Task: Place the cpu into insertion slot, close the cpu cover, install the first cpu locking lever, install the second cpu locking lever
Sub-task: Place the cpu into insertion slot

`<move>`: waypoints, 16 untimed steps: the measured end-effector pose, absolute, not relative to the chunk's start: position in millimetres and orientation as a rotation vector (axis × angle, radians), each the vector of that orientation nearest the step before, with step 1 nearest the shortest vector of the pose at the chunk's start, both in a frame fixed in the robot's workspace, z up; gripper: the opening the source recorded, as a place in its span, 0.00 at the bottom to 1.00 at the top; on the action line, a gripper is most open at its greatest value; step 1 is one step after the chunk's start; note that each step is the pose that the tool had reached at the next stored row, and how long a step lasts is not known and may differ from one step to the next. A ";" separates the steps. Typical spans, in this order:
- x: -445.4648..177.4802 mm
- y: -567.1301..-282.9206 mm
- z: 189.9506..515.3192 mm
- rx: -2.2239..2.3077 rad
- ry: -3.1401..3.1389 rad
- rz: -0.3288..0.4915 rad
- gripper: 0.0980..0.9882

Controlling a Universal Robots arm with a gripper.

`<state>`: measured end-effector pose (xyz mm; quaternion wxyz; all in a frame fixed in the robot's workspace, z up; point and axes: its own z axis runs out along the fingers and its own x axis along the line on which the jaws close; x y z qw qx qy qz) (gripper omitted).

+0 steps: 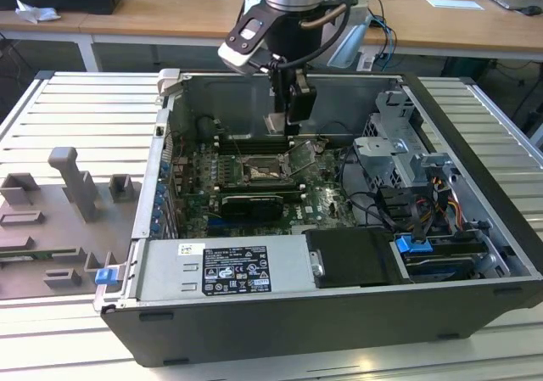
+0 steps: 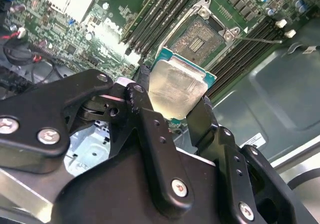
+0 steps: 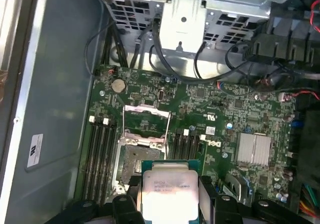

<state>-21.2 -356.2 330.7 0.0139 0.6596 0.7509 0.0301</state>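
- Exterior view: an open computer case [image 1: 441, 254] lies on a slatted metal table [image 1: 76, 126]. Inside it are a green motherboard [image 1: 327, 203], a black expansion card [image 1: 250, 204], a power supply [image 1: 222, 268] along the near wall, and a drive cage [image 1: 399, 156] with cables on the exterior view's right.
- The gripper [image 1: 288, 114] hangs inside the case, above the insertion slot [image 1: 263, 171]. The cpu cover [image 1: 299, 154] stands raised just beside the slot, on the exterior view's right.
- Grey fixture blocks [image 1: 72, 190] sit on the table on the exterior view's left, and wooden desks [image 1: 170, 20] stand behind.
- Second wrist view: the black fingers [image 2: 150, 129] are closed part-way on two opposite edges of the cpu [image 2: 176, 87], holding the silvery square flat in the air. The slot [image 2: 200, 38] lies bare below and a little beyond it, between rows of memory slots [image 2: 155, 19].
- First wrist view: the held cpu [image 3: 167, 191] hovers near the uncovered slot [image 3: 136, 160], not touching it. The cover [image 3: 148, 109] is swung open past the slot's far edge. A silver heatsink [image 3: 255, 149] and a coin battery [image 3: 118, 86] sit on the board, with the drive cage [image 3: 185, 14] beyond.
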 end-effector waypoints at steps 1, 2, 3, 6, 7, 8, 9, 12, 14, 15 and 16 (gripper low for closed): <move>-21.2 -356.2 328.9 2.059 2.334 0.093 0.50; -21.3 -356.2 326.2 2.062 2.331 0.093 0.50; -21.3 -356.1 323.6 2.066 2.329 0.092 0.50; -21.3 -356.1 319.4 2.074 2.325 0.088 0.50; -21.2 -356.1 318.8 2.076 2.326 0.086 0.50; -21.2 -356.1 318.0 2.078 2.327 0.083 0.50; -21.3 -356.1 317.3 2.080 2.328 0.081 0.50; -21.3 -356.1 315.7 2.083 2.328 0.077 0.50; -21.3 -356.1 314.9 2.084 2.327 0.078 0.50; -21.3 -356.1 314.6 2.085 2.326 0.077 0.50; -21.5 -356.1 314.4 2.086 2.325 0.077 0.50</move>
